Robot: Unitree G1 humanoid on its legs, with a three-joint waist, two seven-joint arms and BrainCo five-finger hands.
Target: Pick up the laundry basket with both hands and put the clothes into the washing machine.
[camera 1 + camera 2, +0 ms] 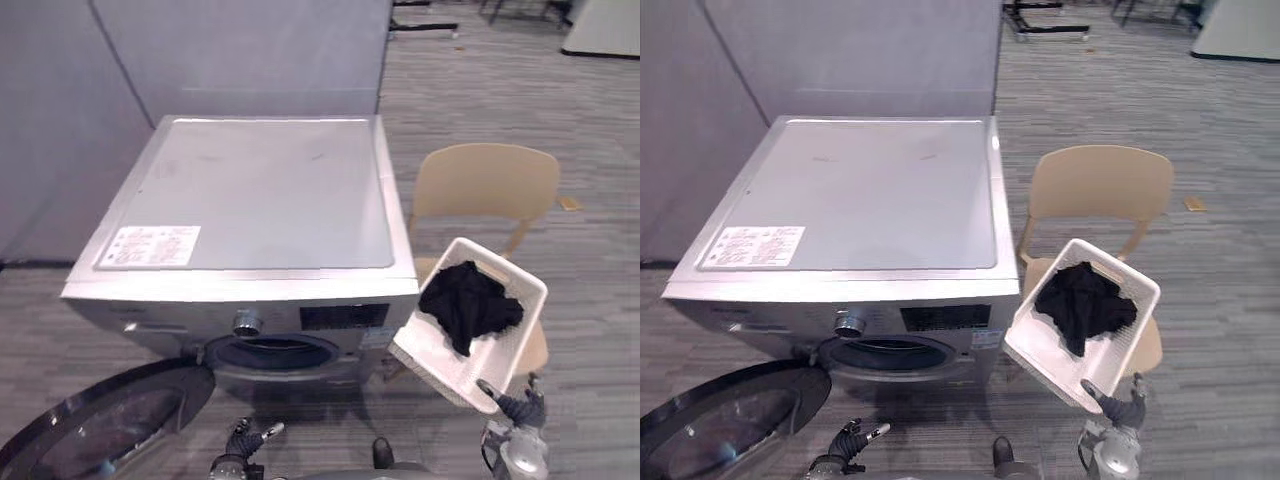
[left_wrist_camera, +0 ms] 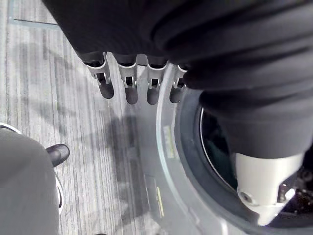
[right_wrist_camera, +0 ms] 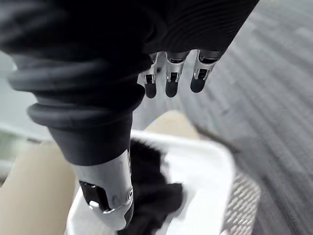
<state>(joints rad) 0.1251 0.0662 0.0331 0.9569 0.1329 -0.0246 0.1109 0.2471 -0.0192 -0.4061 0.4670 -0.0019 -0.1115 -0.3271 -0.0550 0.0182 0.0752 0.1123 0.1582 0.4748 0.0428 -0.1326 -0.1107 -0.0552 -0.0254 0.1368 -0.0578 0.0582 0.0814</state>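
Both sets of fingers (image 3: 170, 81) straight, holding nothing: right hand (image 1: 522, 407) at near corner of basket (image 1: 432, 352), left hand (image 1: 243, 440) well apart leftward, by washer door (image 1: 100, 425).

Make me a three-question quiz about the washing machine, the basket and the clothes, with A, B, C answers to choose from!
1. Where is the white plastic laundry basket?
A. on top of the silver washing machine
B. at the tan wooden chair
C. flat on the floor

2. What colour are the crumpled clothes in the basket?
A. red
B. black
C. yellow

3. The machine's round glass door is:
A. open
B. shut
C. hidden behind the basket

Answers:
1 B: the basket sits tilted over the chair's seat, to the right of the machine.
2 B: the heap looks black against the white basket.
3 A: the door is swung out low at the machine's front.
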